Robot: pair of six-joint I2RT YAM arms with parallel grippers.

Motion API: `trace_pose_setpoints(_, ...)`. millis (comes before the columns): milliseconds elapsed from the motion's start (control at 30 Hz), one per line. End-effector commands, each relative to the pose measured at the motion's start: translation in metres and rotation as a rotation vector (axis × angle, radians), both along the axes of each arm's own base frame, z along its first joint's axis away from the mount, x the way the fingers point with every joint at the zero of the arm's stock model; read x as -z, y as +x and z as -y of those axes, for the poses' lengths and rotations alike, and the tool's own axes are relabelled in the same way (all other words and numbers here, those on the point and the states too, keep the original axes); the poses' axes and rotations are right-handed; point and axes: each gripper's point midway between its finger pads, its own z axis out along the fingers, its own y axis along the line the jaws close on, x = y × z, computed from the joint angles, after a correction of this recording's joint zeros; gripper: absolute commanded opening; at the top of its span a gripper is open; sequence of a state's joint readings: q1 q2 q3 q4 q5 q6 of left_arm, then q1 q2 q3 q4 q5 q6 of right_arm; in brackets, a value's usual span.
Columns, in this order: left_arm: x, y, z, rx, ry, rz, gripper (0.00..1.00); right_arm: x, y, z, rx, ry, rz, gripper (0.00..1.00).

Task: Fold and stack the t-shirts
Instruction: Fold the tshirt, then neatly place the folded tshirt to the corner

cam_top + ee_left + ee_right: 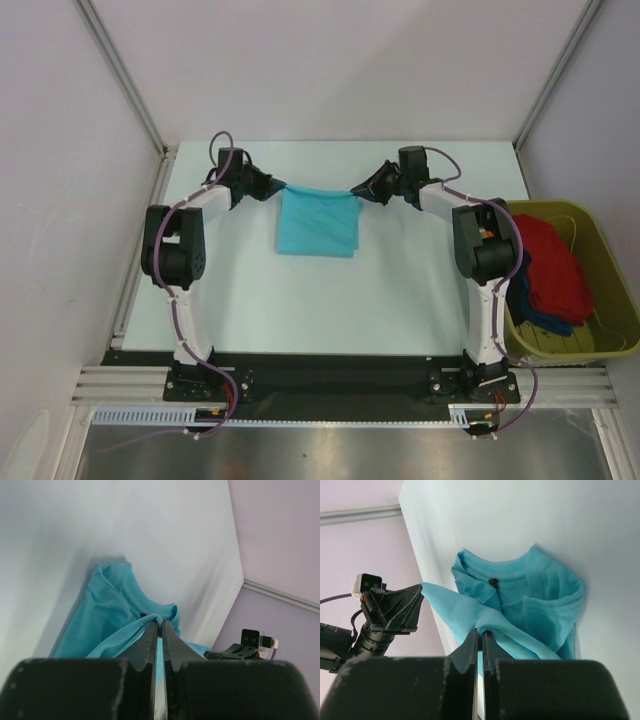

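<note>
— Which step?
— Folding: the left gripper (268, 186) and right gripper (362, 188) each pinch a far corner of the turquoise shirt (318, 224), the rest draped on the counter (330, 305).
— Next?
— Likely carry both corners forward evenly, then let go.

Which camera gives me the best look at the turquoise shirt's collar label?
Right wrist: the small dark label sits plainly inside the collar of the turquoise shirt. The top view shows the shirt only as a plain rectangle, with no label visible. The left wrist view shows bunched cloth, and the label is hidden.
</note>
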State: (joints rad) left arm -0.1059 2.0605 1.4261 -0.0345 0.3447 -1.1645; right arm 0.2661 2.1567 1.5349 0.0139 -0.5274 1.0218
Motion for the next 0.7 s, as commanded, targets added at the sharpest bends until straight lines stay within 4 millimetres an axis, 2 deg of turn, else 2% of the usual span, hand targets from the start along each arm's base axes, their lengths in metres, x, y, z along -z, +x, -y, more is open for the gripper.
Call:
trace_pose_setpoints(0,-0.026,0.028,-0.003,0.011,0.006,0.101,0.10,-0.010,0.022,0.008,0.016,0.021,0.055,0.05)
trace_pose_setpoints(33,-0.014,0.031,-0.002,0.020,0.012,0.079,0.12,0.001,0.025,0.010,0.013,-0.004,0.063,0.12)
trace_pose_setpoints(100,-0.017,0.040,-0.004,0.025,0.033,0.089,0.16,0.007,0.041,0.023,0.027,-0.038,0.072,0.20)
trace_pose_setpoints(133,-0.015,0.046,-0.008,0.048,0.100,0.119,0.27,0.012,0.046,0.029,0.031,-0.050,0.064,0.24)
trace_pose_setpoints(167,-0.016,0.056,-0.007,0.080,0.138,0.105,0.34,0.022,0.051,0.036,0.024,-0.084,0.066,0.26)
trace_pose_setpoints(200,-0.015,0.061,-0.013,0.092,0.182,0.081,0.38,0.013,0.065,0.051,0.060,-0.122,0.087,0.35)
trace_pose_setpoints(233,-0.012,0.065,-0.021,0.131,0.278,0.086,0.44,0.006,0.070,0.056,0.058,-0.142,0.118,0.36)
trace_pose_setpoints(300,-0.019,0.071,-0.027,0.209,0.349,0.094,0.61,-0.020,0.080,0.066,0.027,-0.224,0.206,0.41)
trace_pose_setpoints(333,-0.022,0.070,-0.029,0.235,0.350,0.090,0.66,-0.028,0.083,0.068,0.010,-0.261,0.232,0.42)
trace_pose_setpoints(367,-0.027,0.066,-0.029,0.262,0.357,0.082,0.70,-0.029,0.081,0.071,-0.041,-0.323,0.275,0.43)
trace_pose_setpoints(433,-0.049,0.056,-0.031,0.301,0.421,0.133,0.70,-0.033,0.069,0.066,-0.102,-0.348,0.270,0.44)
trace_pose_setpoints(467,-0.038,0.046,-0.031,0.319,0.435,0.121,0.70,-0.035,0.060,0.062,-0.138,-0.342,0.279,0.44)
trace_pose_setpoints(500,-0.071,0.037,-0.028,0.325,0.449,0.199,0.69,-0.047,0.055,0.057,-0.161,-0.339,0.325,0.44)
trace_pose_setpoints(533,-0.072,0.028,-0.023,0.344,0.428,0.225,0.68,-0.034,0.042,0.054,-0.180,-0.332,0.299,0.44)
trace_pose_setpoints(567,-0.062,0.016,-0.014,0.384,0.376,0.266,0.67,-0.031,0.033,0.050,-0.200,-0.312,0.295,0.45)
trace_pose_setpoints(600,-0.076,0.008,-0.008,0.400,0.356,0.316,0.68,-0.036,0.032,0.046,-0.198,-0.288,0.322,0.46)
trace_pose_setpoints(633,-0.074,0.004,-0.006,0.414,0.354,0.329,0.74,-0.042,0.027,0.043,-0.204,-0.281,0.340,0.47)
trace_pose_setpoints(667,-0.064,-0.001,-0.009,0.412,0.390,0.302,0.76,-0.029,0.019,0.043,-0.210,-0.294,0.313,0.52)
